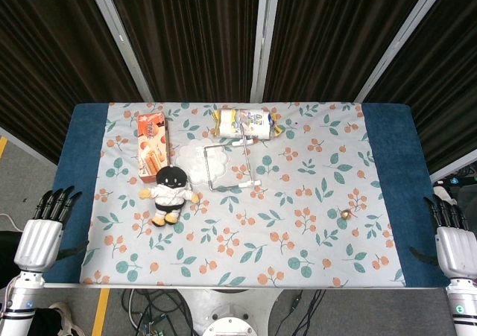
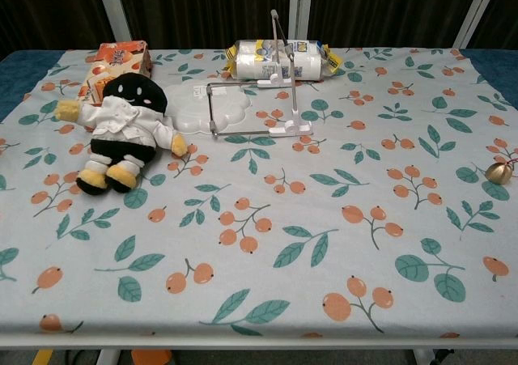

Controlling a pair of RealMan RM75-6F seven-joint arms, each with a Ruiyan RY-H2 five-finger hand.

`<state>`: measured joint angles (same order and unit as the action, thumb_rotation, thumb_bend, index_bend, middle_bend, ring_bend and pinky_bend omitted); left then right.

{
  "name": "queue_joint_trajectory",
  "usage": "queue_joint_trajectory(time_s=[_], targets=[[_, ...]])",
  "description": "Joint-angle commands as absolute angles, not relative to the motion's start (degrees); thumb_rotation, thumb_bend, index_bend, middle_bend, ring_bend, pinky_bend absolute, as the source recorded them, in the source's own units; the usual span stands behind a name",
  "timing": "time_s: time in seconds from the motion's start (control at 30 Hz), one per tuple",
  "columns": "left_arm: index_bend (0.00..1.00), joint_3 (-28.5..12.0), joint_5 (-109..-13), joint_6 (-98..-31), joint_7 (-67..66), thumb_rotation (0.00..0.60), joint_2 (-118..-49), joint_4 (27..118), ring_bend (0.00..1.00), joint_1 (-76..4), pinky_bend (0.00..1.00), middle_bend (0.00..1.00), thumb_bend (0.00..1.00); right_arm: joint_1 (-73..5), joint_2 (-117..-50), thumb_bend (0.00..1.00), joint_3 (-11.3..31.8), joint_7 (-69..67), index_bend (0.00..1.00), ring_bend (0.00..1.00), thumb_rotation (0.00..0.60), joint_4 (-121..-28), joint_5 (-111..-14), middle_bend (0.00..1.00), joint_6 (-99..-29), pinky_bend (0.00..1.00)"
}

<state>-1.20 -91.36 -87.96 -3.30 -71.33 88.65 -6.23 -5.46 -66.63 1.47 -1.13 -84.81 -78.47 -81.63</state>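
Floral tablecloth (image 1: pixel 298 224) bears snack box (image 1: pixel 151 147); both hands' (image 1: pixel 39 239) fingers (image 1: pixel 58 203) hang released, empty.

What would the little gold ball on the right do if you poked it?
The small gold ball looks round, so it would probably roll across the flat floral tablecloth. It looks shiny, maybe metal, so likely slippery to pinch. It lies near the table's right edge and might roll off.
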Motion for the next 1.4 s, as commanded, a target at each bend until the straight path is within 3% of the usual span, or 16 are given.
queue_joint_trajectory(time_s=[0.03, 0.4, 0.67, 0.87, 1.4], targets=[[0.08, -1.18, -91.30, -88.06, -3.16, 0.600, -71.30, 88.56, 0.00, -6.14, 0.02, 0.04, 0.06, -5.47, -66.33, 0.03, 1.79, -0.40, 0.00, 0.00, 0.600, -85.08, -77.56, 0.00, -80.65, 0.00], [0.08, -1.04, -90.69, -86.67, -0.94, 0.600, -71.38, 87.21, 0.00, -6.59, 0.02, 0.04, 0.06, -10.82, -63.67, 0.04, 4.42, 6.49, 0.00, 0.00, 0.600, -89.04, -75.24, 0.00, -72.48, 0.00], [0.08, -0.47, -89.79, -85.96, 0.75, 0.600, -72.20, 85.44, 0.00, -6.16, 0.02, 0.04, 0.06, -21.21, -59.26, 0.04, 7.42, 18.50, 0.00, 0.00, 0.600, -95.57, -67.71, 0.00, -57.50, 0.00], [0.08, -0.46, -89.65, -85.90, 1.44, 0.600, -72.33, 84.85, 0.00, -6.12, 0.02, 0.04, 0.06, -28.36, -60.00, 0.04, 7.70, 28.14, 0.00, 0.00, 0.600, -97.58, -58.48, 0.00, -49.43, 0.00], [0.08, -0.41, -88.37, -84.42, 2.34, 0.600, -72.16, 84.81, 0.00, -6.20, 0.02, 0.04, 0.06, -38.36, -65.73, 0.04, 5.32, 38.99, 0.00, 0.00, 0.600, -97.43, -45.34, 0.00, -48.55, 0.00]])
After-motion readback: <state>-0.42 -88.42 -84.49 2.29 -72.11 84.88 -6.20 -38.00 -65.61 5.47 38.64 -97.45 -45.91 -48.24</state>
